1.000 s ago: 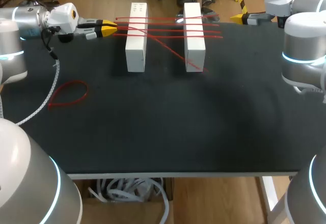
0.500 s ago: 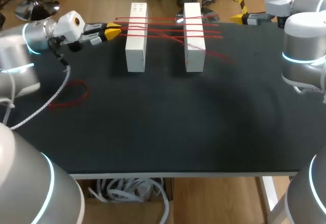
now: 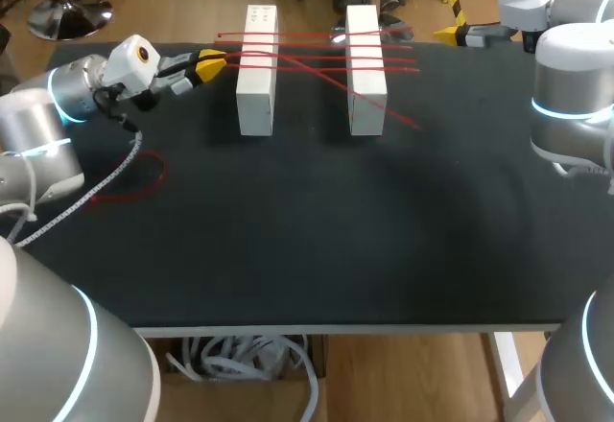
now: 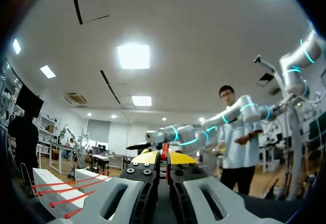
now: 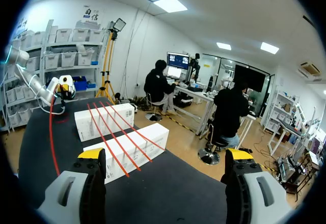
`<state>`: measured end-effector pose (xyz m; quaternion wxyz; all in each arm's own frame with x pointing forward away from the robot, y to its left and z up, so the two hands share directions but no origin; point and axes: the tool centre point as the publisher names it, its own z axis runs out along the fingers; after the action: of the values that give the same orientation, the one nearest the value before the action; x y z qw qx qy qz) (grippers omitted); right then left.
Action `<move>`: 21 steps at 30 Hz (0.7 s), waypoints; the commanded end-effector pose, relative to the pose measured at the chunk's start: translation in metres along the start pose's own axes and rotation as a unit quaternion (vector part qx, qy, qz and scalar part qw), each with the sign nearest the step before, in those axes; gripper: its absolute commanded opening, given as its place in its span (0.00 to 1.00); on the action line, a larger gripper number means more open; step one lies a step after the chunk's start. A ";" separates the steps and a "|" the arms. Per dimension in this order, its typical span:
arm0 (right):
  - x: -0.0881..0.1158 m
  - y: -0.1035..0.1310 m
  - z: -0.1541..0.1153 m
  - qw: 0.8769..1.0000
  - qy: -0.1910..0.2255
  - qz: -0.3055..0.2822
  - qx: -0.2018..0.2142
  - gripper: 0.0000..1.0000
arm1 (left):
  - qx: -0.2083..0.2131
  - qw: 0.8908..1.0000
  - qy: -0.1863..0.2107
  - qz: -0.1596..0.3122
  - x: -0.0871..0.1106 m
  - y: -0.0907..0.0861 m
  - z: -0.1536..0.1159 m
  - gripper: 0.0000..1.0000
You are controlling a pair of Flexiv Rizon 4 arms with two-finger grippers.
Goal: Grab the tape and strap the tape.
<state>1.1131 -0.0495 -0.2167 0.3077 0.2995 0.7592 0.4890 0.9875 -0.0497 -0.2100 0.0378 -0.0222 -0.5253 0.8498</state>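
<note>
Tape [image 3: 401, 115]: one end is pinched between the yellow tips of the left tool [image 3: 213, 58], which is closed on it. The left wrist view shows that pinch plainly. The head view adds the rest: the tape runs slantwise over both white boxes [image 3: 257, 77], with its free end in the air past the right box. Other red strips [image 3: 307, 67] cross the boxes straight. The right tool [image 5: 165, 155] has its fingers spread wide with nothing between them. It sits at the far right corner. A red loop [image 3: 129, 177] lies near the left edge. The boxes stand by the far edge, and broad worktop lies nearer.
</note>
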 end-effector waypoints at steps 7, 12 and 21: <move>0.000 0.000 0.000 1.000 0.000 0.000 0.001 1.00 | 0.015 1.000 -0.022 -0.015 0.023 -0.015 0.004 0.00; 0.000 0.000 0.000 1.000 0.000 0.000 0.001 1.00 | 0.015 0.999 -0.023 -0.026 0.030 -0.022 0.005 0.00; 0.000 0.000 0.000 1.000 0.000 0.000 0.001 1.00 | 0.029 0.999 -0.023 -0.026 0.031 -0.035 0.018 0.00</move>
<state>1.1131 -0.0495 -0.2167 0.3077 0.2995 0.7592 0.4890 0.9605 -0.0425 -0.1758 0.0564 0.0011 -0.5019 0.8631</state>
